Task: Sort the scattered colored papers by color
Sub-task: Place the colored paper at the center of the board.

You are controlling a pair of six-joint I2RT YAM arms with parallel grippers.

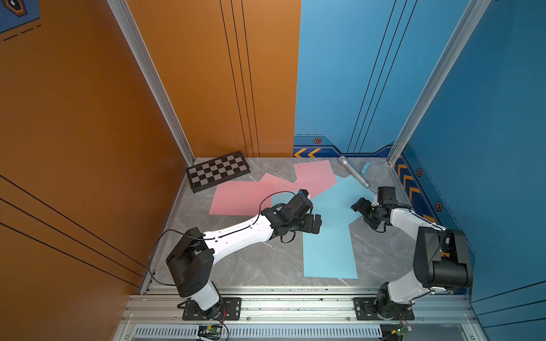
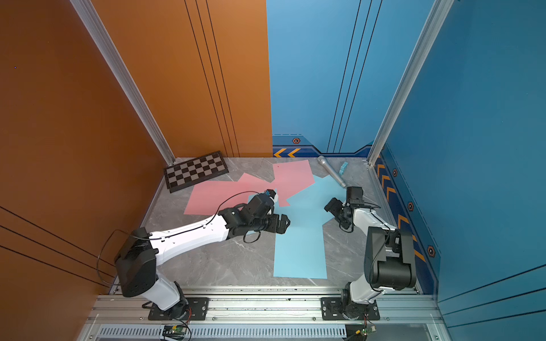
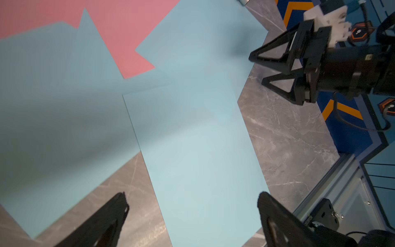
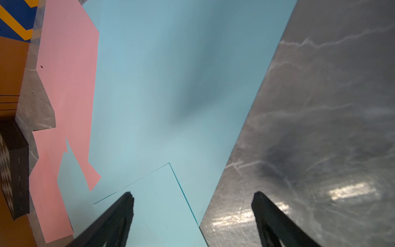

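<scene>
Pink papers (image 1: pixel 239 197) (image 2: pixel 212 196) lie overlapping at the back left of the marble floor, one more (image 1: pixel 316 177) behind them. Light blue papers (image 1: pixel 328 251) (image 2: pixel 300 251) spread from the middle toward the front, one sheet on top of another (image 3: pixel 192 139) (image 4: pixel 154 85). My left gripper (image 1: pixel 317 224) (image 2: pixel 285 223) (image 3: pixel 192 194) hovers open over the top blue sheet, holding nothing. My right gripper (image 1: pixel 359 206) (image 2: pixel 331 206) (image 4: pixel 193 193) is open over the blue sheets' right edge, also empty, and it shows in the left wrist view as the right gripper (image 3: pixel 256 68).
A black-and-grey checkered board (image 1: pixel 218 170) lies at the back left corner. A silver microphone (image 1: pixel 353 171) and a small light-blue block (image 1: pixel 365 168) lie at the back right. Walls close in three sides; an aluminium rail (image 1: pixel 295 304) runs along the front.
</scene>
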